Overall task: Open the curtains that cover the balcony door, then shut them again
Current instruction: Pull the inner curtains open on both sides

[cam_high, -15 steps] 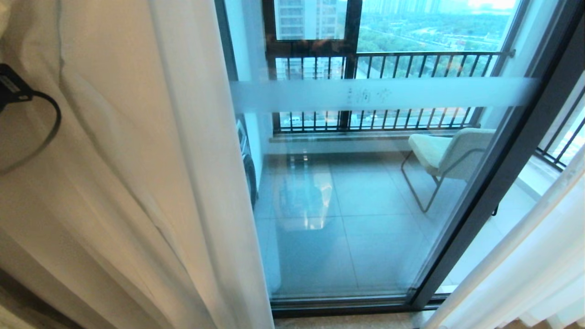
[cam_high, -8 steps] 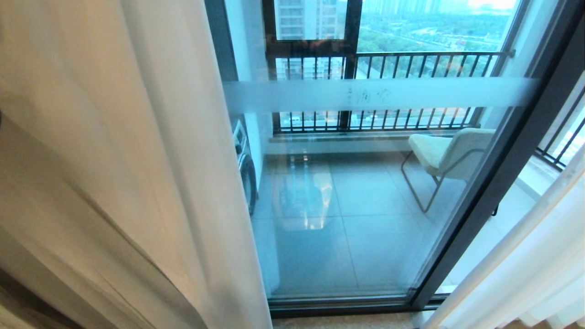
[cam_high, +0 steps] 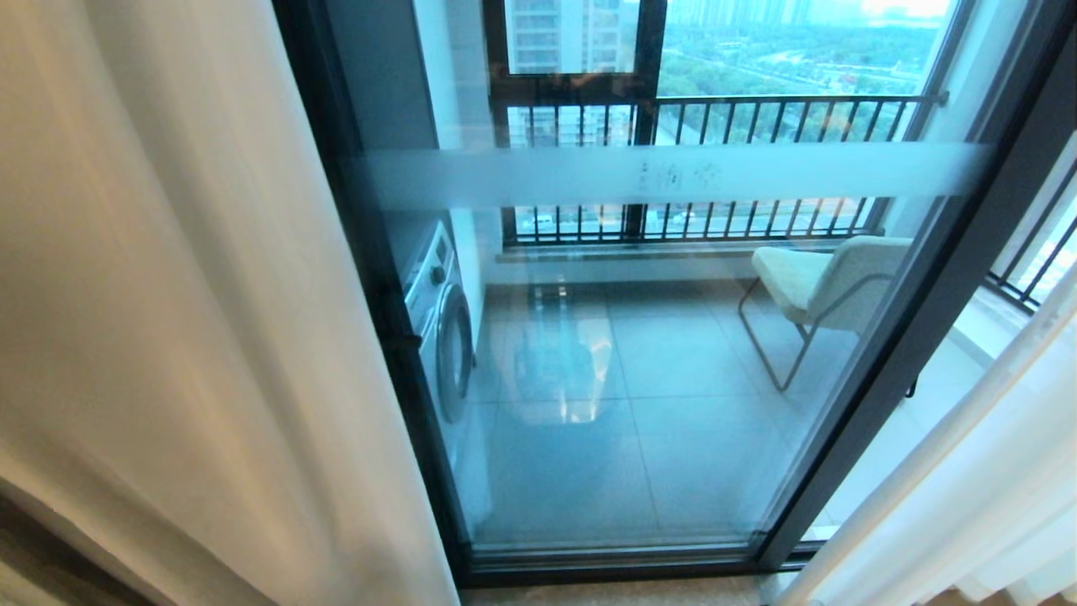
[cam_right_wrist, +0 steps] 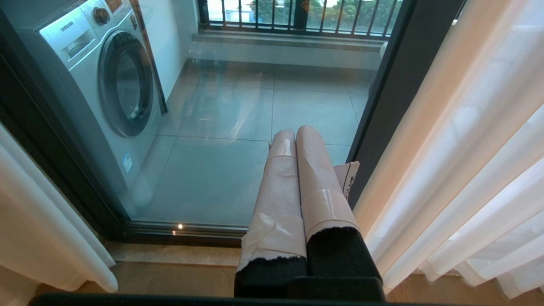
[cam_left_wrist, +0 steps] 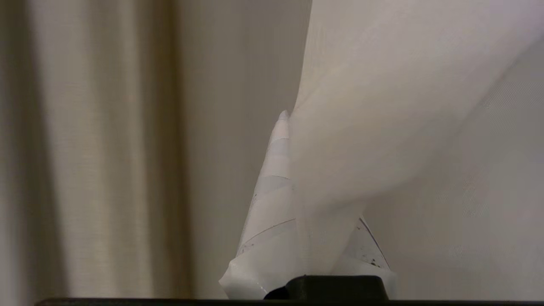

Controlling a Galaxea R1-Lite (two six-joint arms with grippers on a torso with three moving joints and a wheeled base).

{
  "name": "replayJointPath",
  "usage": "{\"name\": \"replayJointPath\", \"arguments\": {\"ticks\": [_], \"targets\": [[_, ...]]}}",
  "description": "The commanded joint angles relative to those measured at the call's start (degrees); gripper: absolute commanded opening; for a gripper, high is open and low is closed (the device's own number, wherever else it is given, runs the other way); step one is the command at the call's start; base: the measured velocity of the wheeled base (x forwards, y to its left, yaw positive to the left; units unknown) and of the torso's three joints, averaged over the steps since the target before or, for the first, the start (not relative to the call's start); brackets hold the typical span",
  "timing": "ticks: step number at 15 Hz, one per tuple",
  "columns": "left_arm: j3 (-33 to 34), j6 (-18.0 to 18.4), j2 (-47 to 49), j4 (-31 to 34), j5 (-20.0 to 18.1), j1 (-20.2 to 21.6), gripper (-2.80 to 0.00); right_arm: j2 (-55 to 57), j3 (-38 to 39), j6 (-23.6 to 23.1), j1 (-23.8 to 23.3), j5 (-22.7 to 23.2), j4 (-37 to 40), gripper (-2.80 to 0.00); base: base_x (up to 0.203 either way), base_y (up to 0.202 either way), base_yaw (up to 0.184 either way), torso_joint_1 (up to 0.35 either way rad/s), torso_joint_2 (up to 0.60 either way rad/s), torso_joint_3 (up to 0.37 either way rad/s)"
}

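One "SAMSUNG" washing machine [cam_right_wrist: 106, 80]; frosted band's [cam_high: 673, 172] lettering probably illegible.

My right gripper [cam_right_wrist: 297, 136] has two rounded fingers wrapped in pale pinkish tape, torn at the edges over black foam bases. My left gripper's fingers [cam_left_wrist: 272, 204] wear white tape, speckled with dirt.

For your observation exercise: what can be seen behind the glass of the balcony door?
Behind the balcony door: a washing machine, a pale chair, grey floor tiles and a railing. The left curtain covers anything further left.
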Motion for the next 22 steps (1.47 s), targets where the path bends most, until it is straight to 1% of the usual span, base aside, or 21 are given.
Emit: {"name": "replayJointPath", "arguments": {"ticks": [1, 7, 11, 15, 22], "targets": [[-3.02, -0.54, 4.19, -0.43, 0.0, 3.2, -2.8, 0.0, 0.0, -0.02, 0.01, 0.03, 0.0, -2.8, 0.0, 0.0, 0.0, 0.0, 0.0, 0.0], [-9.96, -1.65, 13.14, -0.6, -0.09, 8.65, -2.8, 0.0, 0.0, -0.02, 0.01, 0.03, 0.0, -2.8, 0.0, 0.0, 0.0, 0.0, 0.0, 0.0], [-17.01, -2.06, 20.35, -0.56, -0.17, 12.28, -2.8, 0.0, 0.0, -0.02, 0.01, 0.03, 0.0, -2.8, 0.0, 0.0, 0.0, 0.0, 0.0, 0.0], [-21.86, -2.07, 26.35, -0.52, -0.1, 14.03, -2.8, 0.0, 0.0, -0.02, 0.1, 0.03, 0.0, -2.8, 0.0, 0.0, 0.0, 0.0, 0.0, 0.0], [-27.69, -1.98, 33.41, -0.61, 0.0, 17.35, -2.8, 0.0, 0.0, -0.11, 0.1, 0.03, 0.0, -2.8, 0.0, 0.0, 0.0, 0.0, 0.0, 0.0]]}}
